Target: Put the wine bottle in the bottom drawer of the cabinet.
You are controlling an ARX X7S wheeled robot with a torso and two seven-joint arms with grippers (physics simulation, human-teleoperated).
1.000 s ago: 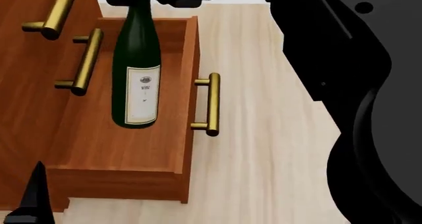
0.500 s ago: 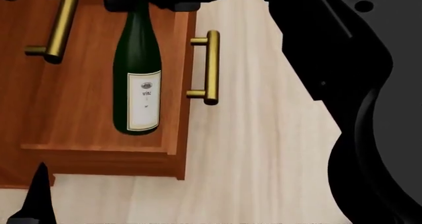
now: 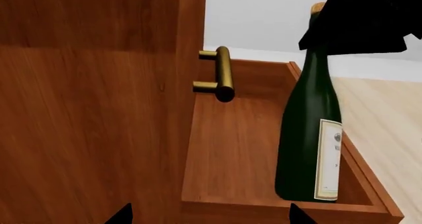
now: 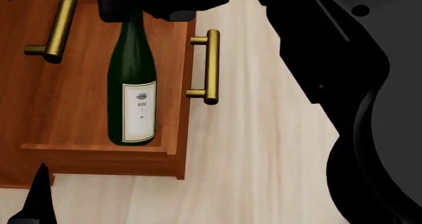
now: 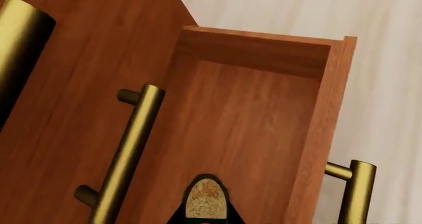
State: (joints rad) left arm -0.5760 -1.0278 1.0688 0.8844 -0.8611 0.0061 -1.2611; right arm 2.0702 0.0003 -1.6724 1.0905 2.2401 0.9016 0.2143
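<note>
**Bottle upright over open bottom drawer**

Pale wood floor runs beside the cabinet. I see the bottom drawer pulled out, brass handle on its front panel. The wine bottle is upright over it, near the front panel and one side wall, label toward the head camera. In the left wrist view its base looks to be still above the drawer floor. My right gripper is a dark mass over the bottle neck and looks clamped on it, but I can't tell for sure. Right wrist view shows the cork just below the camera. My left gripper shows only its dark fingertips, spread wide apart, grasping nothing, beside the cabinet's side.
</note>
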